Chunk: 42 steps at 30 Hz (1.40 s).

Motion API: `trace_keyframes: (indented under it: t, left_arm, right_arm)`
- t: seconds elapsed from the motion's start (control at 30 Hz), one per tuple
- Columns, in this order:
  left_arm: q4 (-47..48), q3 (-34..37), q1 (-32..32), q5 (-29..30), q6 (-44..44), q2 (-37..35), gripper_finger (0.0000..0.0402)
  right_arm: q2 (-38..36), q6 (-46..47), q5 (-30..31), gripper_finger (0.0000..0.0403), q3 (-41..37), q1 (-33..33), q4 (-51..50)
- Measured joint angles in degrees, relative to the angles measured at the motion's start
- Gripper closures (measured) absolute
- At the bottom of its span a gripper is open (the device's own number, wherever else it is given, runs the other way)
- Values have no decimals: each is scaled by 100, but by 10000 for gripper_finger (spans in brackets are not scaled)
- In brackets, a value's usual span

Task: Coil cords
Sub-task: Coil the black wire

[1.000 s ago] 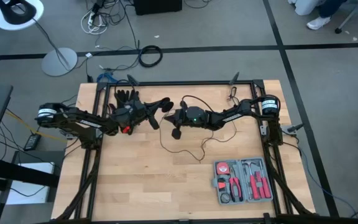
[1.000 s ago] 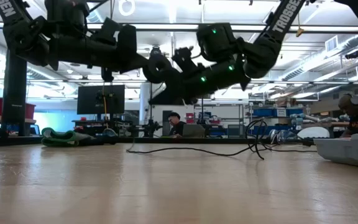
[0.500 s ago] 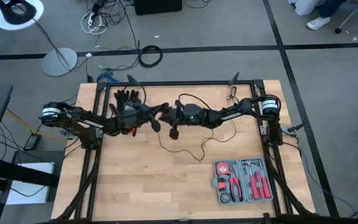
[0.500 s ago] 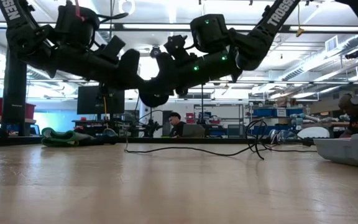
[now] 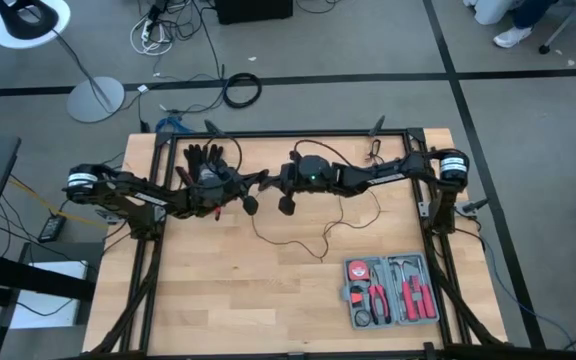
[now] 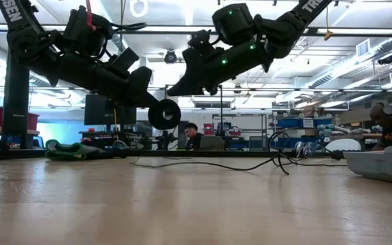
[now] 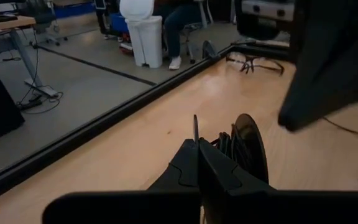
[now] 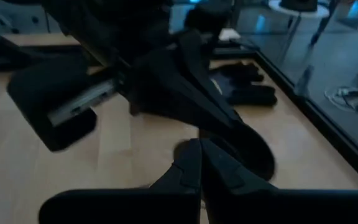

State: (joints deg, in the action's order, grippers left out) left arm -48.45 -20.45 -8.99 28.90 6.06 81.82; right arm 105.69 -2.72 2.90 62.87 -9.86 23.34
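The cord is a thin black wire point(image 5: 293, 242) lying in loose curves on the wooden table, separate from a small round black disc point(image 5: 251, 205). My left gripper point(image 5: 247, 197) is shut at the disc and holds it above the table's middle; the disc also shows in the low view point(image 6: 164, 113) and in the left wrist view point(image 7: 248, 148). My right gripper point(image 5: 268, 184) is shut, just to the right of and above the disc point(image 8: 244, 155), and I see nothing between its fingers. My left gripper is shut at the disc, coming level from the table's left. A short dark strip stands out from between the fingertips, with the disc on edge beside them. The fingers hide the exact place of contact. The disc is lifted clear of the table.
A black glove point(image 5: 205, 157) lies at the far left of the table. A grey tool case point(image 5: 391, 291) with red-handled pliers sits near the right front. The wire's tangle point(image 6: 281, 158) lies toward the right. People sit in the room behind point(image 6: 191, 135).
My left gripper has gone down with the disc, which now hangs lower over the table. My right gripper has risen and drawn back toward the far edge, away from the disc.
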Motion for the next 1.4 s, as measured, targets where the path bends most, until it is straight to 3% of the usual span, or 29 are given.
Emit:
trace_keyframes:
  t: [0.2,0.33,0.5,0.7,0.9,1.03,1.2,1.4]
  left_arm:
    - [12,0,0,-2,13,0,402]
    - [-13,0,0,-2,14,-65,402]
    - [-191,2,0,-2,11,-173,402]
    - [-713,4,-2,-316,0,-195,402]
    - [-1395,4,-1,-408,-162,-195,402]
    - [-1753,2,0,-408,-171,-195,402]
    - [-1791,-2,-2,-408,-154,-195,402]
    - [-1773,-2,-2,-406,-143,-195,401]
  right_arm:
    - [-302,6,101,403,1,-113,-778]
    - [-517,58,807,403,-12,-115,-1843]
    - [-962,295,1227,403,-717,-137,-1883]
    - [-1606,819,1279,403,-2389,-177,-88]
    - [-889,1162,1110,389,-3351,-70,3047]
    - [38,676,1095,365,-3038,2,4202]
    - [916,-198,1095,333,-2200,45,4373]
    - [1394,-1117,1101,311,-1333,47,4282]
